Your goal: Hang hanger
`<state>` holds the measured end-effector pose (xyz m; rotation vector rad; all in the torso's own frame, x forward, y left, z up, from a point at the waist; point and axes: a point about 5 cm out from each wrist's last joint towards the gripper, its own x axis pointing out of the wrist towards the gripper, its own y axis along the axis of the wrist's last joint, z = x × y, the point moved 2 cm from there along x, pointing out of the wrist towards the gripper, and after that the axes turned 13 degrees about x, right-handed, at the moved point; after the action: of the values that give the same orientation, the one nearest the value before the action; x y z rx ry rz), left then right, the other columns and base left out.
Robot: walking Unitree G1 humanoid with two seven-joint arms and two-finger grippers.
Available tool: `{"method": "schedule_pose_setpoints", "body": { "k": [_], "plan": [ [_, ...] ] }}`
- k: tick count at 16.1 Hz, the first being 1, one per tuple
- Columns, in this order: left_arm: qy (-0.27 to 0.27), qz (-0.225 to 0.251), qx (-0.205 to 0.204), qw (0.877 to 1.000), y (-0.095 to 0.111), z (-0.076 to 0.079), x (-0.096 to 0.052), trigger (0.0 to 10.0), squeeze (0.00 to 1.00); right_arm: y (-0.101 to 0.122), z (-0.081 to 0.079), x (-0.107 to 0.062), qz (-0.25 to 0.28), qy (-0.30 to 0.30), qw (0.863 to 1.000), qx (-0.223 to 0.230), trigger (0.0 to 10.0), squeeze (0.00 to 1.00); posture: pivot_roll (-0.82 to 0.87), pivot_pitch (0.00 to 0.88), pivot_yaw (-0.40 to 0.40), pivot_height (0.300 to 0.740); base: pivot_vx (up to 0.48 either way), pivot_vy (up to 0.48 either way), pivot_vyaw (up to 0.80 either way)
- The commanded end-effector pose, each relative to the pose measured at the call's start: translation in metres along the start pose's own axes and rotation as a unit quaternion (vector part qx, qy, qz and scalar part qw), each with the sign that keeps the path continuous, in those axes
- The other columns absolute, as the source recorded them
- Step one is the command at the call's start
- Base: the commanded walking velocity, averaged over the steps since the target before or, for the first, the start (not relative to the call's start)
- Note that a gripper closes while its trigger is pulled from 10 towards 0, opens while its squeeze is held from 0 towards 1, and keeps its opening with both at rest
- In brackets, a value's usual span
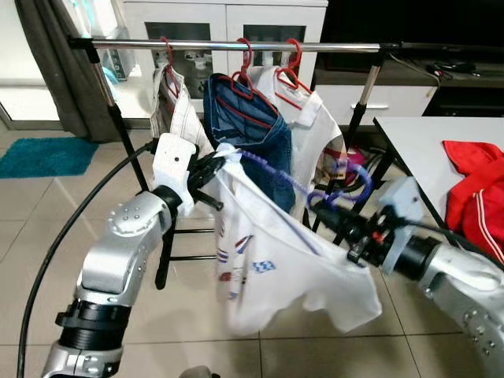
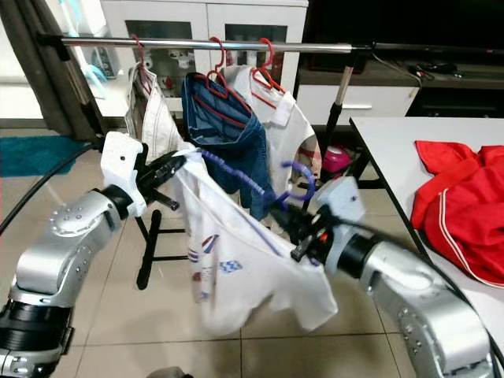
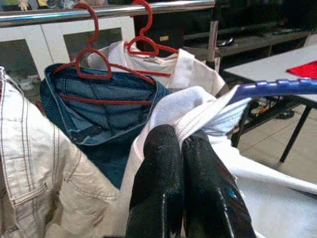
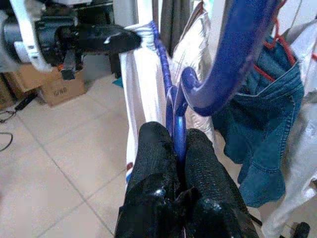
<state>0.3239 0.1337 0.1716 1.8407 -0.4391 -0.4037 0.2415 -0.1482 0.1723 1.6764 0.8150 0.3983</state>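
1. Currently, a blue hanger (image 1: 303,189) carrying a white shirt (image 1: 276,268) is held in the air between the two arms, in front of and below the clothes rail (image 1: 236,46).
2. The left gripper (image 3: 183,148) is pinched tight on a fold of the shirt's cloth at one end of the hanger, just beside the blue bar.
3. The right gripper (image 4: 177,144) is closed on the hanger itself, at the neck below the hook (image 4: 233,54).
4. The hanger is judged to be light, stiff plastic, probably smooth enough to slip or twist between the fingers; the neck under the hook looks the best place to be held, since the hook is left free for the rail.
5. The shirt is soft and limp; it hangs down loosely and can be expected to swing or slide off the tilted hanger if it is tipped further.
6. Three red hangers (image 1: 293,75) are counted on the rail, each bearing one garment: a pale jacket (image 1: 177,110), a pair of jeans (image 1: 252,134) and a white top (image 1: 315,126).
7. One blue hanger and one white shirt are in hand.
8. One red garment (image 1: 472,189) is seen lying on the table (image 1: 409,142) to the right.
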Motion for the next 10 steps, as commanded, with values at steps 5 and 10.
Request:
{"method": "schedule_pose_setpoints", "body": {
  "k": [5,10],
  "plan": [
    [0.122,0.024,-0.188,0.974,-0.013,-0.031,-0.013,0.0,0.0,0.023,0.014,-0.013,0.067,-0.015,0.996,0.056,0.0,0.0,-0.02,0.0,0.001,0.74,0.0,0.0,0.0],
    [0.128,0.097,-0.351,0.923,-0.005,-0.036,-0.017,0.0,0.0,0.02,0.006,-0.013,0.057,0.007,0.996,0.072,0.0,0.0,-0.02,0.0,0.004,0.74,0.0,0.0,0.0]
  ]
}}
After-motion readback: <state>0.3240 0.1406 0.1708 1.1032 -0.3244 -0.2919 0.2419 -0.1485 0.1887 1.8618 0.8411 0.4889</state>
